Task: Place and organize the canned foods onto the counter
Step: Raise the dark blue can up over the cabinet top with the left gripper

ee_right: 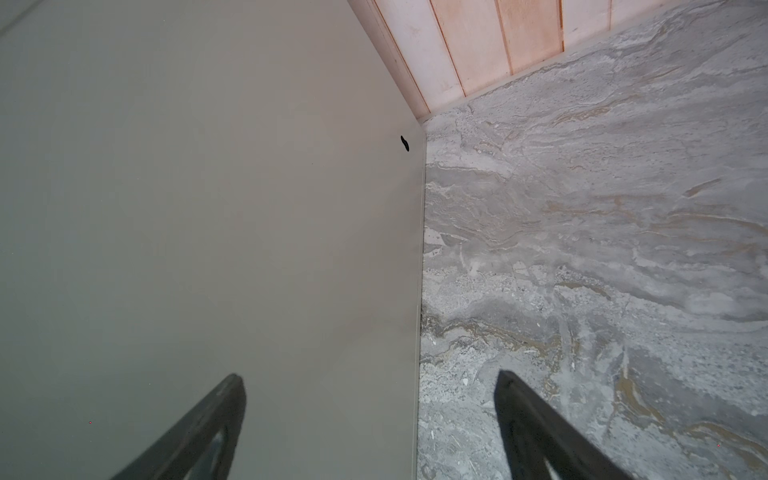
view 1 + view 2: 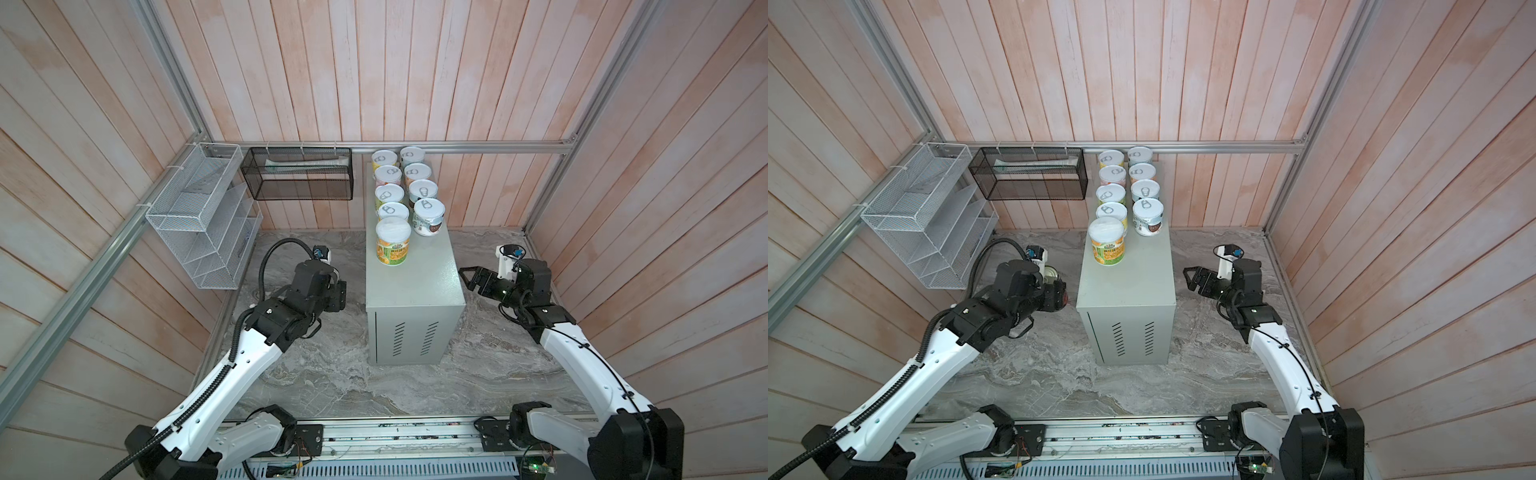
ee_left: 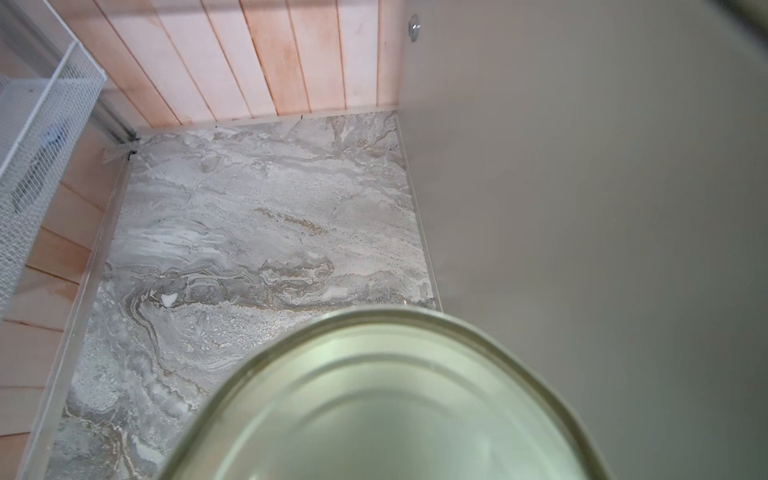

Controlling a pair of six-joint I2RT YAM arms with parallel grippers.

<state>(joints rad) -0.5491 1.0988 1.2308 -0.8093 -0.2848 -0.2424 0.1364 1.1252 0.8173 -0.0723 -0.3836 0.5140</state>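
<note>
The tin (image 3: 386, 399) is in the left gripper (image 2: 1056, 287), fingers closed on its side and flat end up, low beside the counter (image 2: 415, 286) and below its top. The bare near half lies up and to the right; the other tins (image 2: 393, 243) fill the far half. The right gripper (image 2: 468, 277) hangs wide and empty at the opposite side.

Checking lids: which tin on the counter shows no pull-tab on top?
The yellow-and-green tin at the near end of the left row; its top is plain white, while the other tins show ring pulls.
</note>
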